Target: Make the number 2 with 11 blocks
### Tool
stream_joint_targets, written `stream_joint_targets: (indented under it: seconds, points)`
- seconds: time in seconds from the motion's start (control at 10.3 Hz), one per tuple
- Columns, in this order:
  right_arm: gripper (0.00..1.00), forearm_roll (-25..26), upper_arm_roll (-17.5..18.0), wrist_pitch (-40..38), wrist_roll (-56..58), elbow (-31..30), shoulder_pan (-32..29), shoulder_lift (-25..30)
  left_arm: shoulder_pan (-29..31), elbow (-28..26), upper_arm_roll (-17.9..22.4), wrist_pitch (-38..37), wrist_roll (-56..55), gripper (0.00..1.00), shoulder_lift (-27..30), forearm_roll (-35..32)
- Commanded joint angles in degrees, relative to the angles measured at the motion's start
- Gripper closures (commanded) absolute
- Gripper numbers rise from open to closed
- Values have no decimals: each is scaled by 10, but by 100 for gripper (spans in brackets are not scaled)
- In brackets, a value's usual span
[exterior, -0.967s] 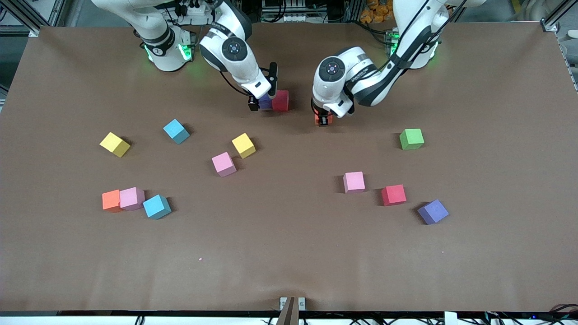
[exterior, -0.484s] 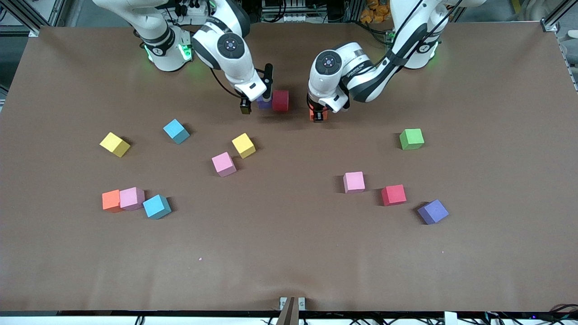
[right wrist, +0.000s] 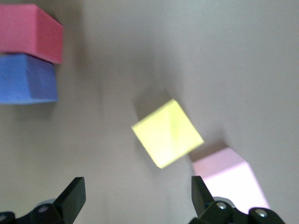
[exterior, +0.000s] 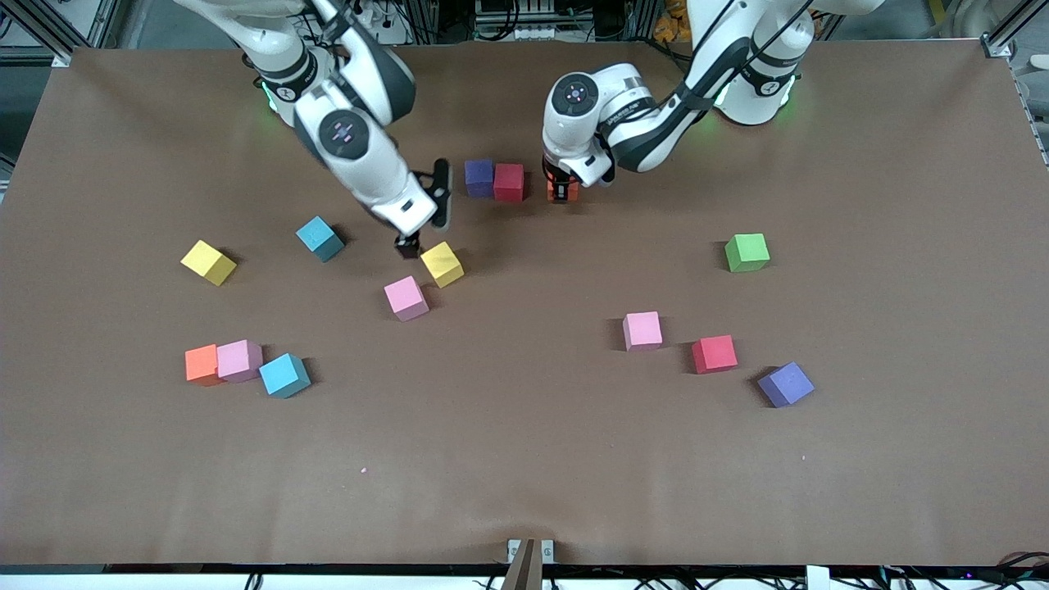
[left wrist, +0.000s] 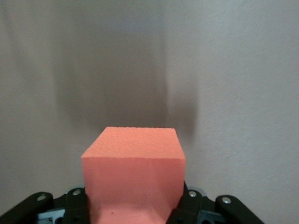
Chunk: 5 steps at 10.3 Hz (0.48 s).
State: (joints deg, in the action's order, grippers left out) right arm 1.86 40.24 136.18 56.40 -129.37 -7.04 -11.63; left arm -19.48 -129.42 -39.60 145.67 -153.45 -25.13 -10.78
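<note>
Purple block point(exterior: 479, 177) and red block point(exterior: 509, 182) sit touching in a row, the start of the number 2; the right tool point(exterior: 424, 220) has released them and swung off toward 7 o'clock, jaws wide, now over a yellow block point(exterior: 442, 264). Left tool point(exterior: 562, 192), clamped on an orange block point(left wrist: 133, 175), has closed in at the red block's 3 o'clock. Third cube likely goes down next.
</note>
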Motion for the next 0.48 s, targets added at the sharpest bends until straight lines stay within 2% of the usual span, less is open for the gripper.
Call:
stream_joint_targets:
  seconds: [0.0, 0.1, 0.19, 0.29, 0.39]
  points:
    - [0, 97, -6, -1, 17, 52, -15, -54, -6, 17, 1, 11, -14, 100, -21, -13]
    - [0, 128, -10, 7, 16, 68, -15, -74, -7, 28, 1, 11, -13, 100, -30, -13]
    - [0, 134, -21, 15, 20, 75, -17, -96, -12, 36, 1, 12, -13, 100, -39, -13]
    - [0, 178, -24, 18, 27, 77, -13, -105, -19, 41, 2, 12, -14, 100, -47, -12]
    - [0, 196, -24, 25, 24, 76, -14, -106, -27, 46, 5, 12, -17, 100, -52, -12]
